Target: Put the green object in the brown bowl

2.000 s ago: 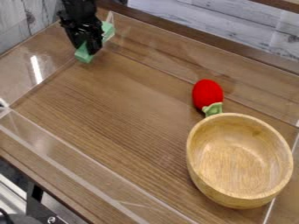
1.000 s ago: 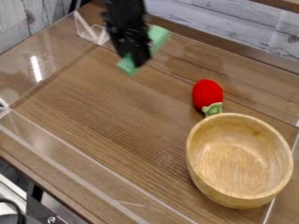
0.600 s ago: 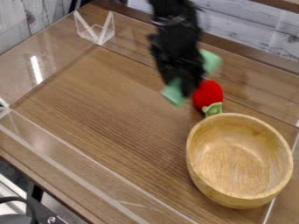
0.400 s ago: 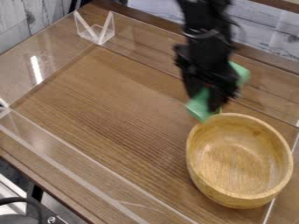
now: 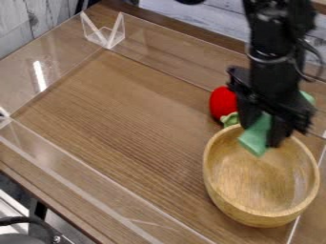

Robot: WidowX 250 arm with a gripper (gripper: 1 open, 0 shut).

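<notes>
The fingers (image 5: 265, 129) are clamped shut on the green block (image 5: 261, 139), which hangs tilted between them, its lower end over the far rim of the brown bowl (image 5: 262, 175) and above the hollow, not touching the wood as far as one can tell; the arm (image 5: 273, 48) comes down almost straight from above; the step in hand looks like the carry to the drop point, and it seems nearly done; to finish it well, the block should sit over the middle of the hollow rather than over the rim, since a flat piece let go at the edge could tip on the thick lip and slide out onto the desk; a short move toward the near side of the bowl, a small descent, and only then a release would keep it from bouncing; the red strawberry toy (image 5: 224, 101) lies just behind the bowl, partly hidden by the fingers, and should be left alone; the desk (image 5: 114, 114) is brown wood with a long straight grain and a glossy sheen; low clear walls (image 5: 38, 157) run round it, with a clear bracket (image 5: 105, 29) standing at the far corner; pale weathered planks (image 5: 192, 19) form the backdrop.
</notes>
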